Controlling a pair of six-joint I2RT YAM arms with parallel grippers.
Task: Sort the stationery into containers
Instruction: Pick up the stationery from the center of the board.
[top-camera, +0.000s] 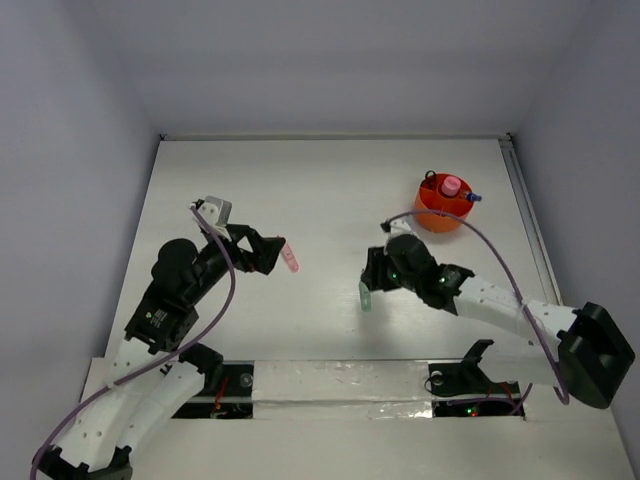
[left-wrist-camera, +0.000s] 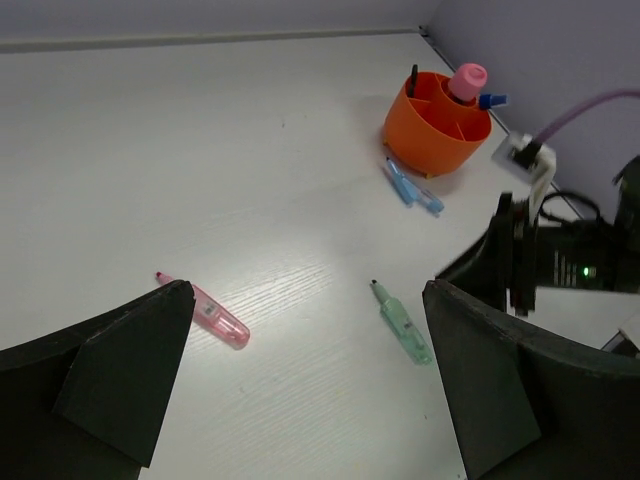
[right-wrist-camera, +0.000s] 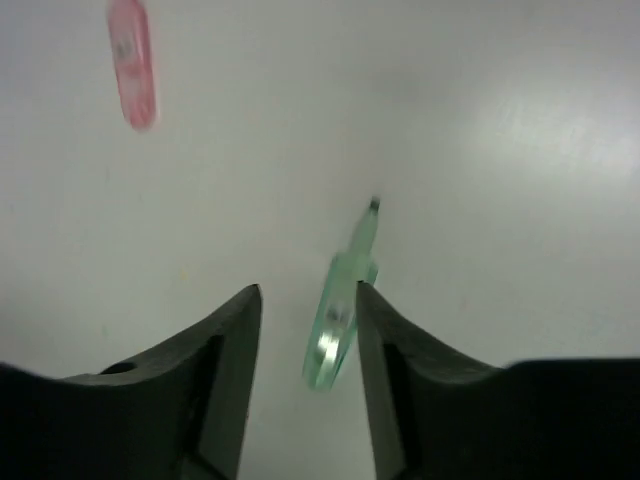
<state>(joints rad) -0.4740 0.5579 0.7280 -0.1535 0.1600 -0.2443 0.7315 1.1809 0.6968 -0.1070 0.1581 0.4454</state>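
Observation:
A green pen (right-wrist-camera: 340, 310) lies on the white table below the fingers of my right gripper (right-wrist-camera: 308, 300). It touches neither finger, and the gripper is open. From above, the green pen (top-camera: 365, 296) pokes out below that gripper (top-camera: 372, 275). A pink pen (top-camera: 290, 259) lies just right of my left gripper (top-camera: 262, 250), which hangs wide open and empty above the table. The red-orange bowl (top-camera: 443, 205) at the back right holds a pink-capped bottle (top-camera: 452, 186), a blue-capped one (top-camera: 473, 197) and a black handle (top-camera: 430, 178).
Two blue pens (left-wrist-camera: 412, 187) lie on the table beside the bowl (left-wrist-camera: 435, 125). The right arm (left-wrist-camera: 560, 250) and its purple cable stand near them. White walls close the table on the far side and both flanks.

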